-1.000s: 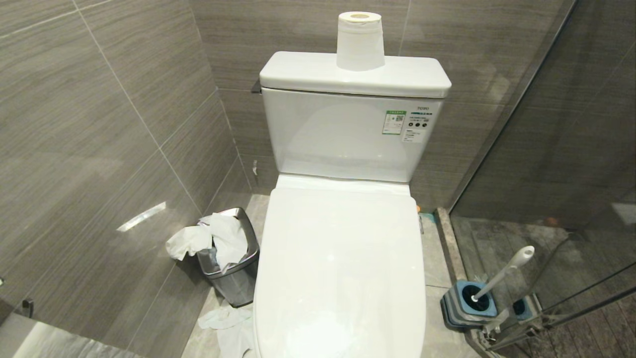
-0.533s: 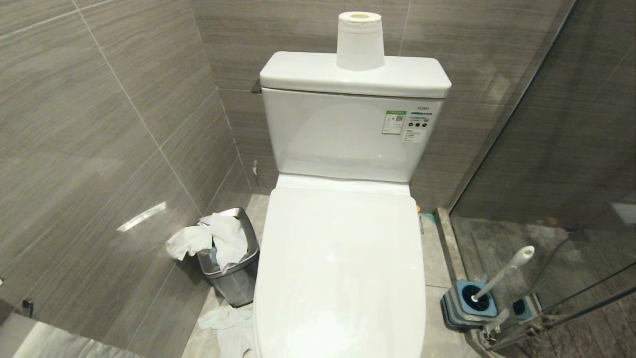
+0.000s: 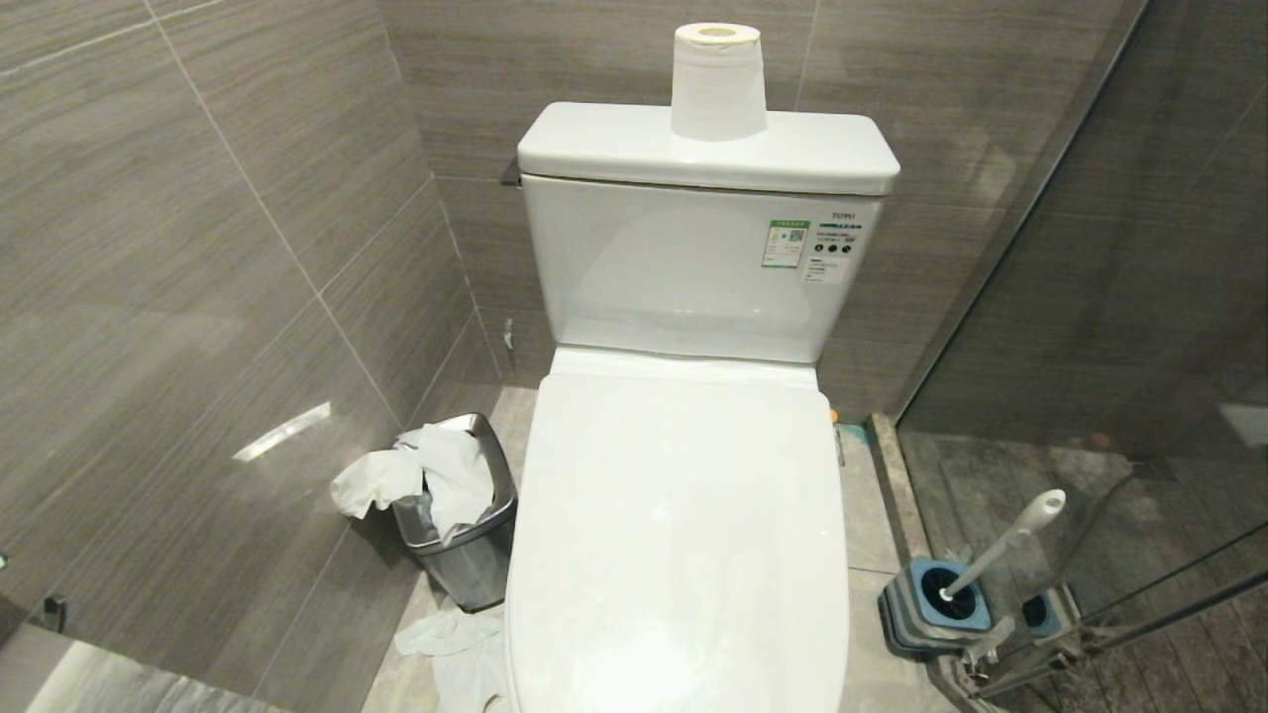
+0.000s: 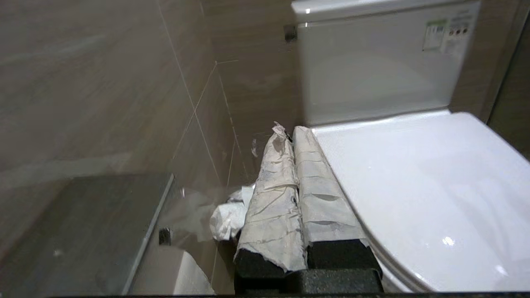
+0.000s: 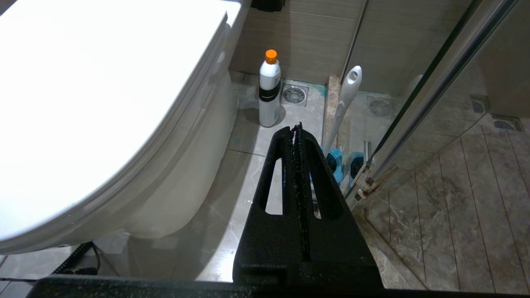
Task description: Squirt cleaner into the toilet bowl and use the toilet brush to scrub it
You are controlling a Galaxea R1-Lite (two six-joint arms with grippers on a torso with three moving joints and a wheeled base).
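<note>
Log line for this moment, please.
toilet lid: down | toilet brush: in holder | left tool: shut, beside lid | right tool: shut

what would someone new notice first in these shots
The big white toilet fills the middle, lid down, with a paper roll standing on its tank. A steel bin overflowing with tissue sits at its left; the toilet brush stands in its holder on the right.

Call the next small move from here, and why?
Probably bring the left gripper to the front edge of the toilet lid to lift it. The lid is down over the bowl, so nothing can go in yet. Both grippers are shut and empty; the white bottle and toilet brush stand untouched beside the toilet.
</note>
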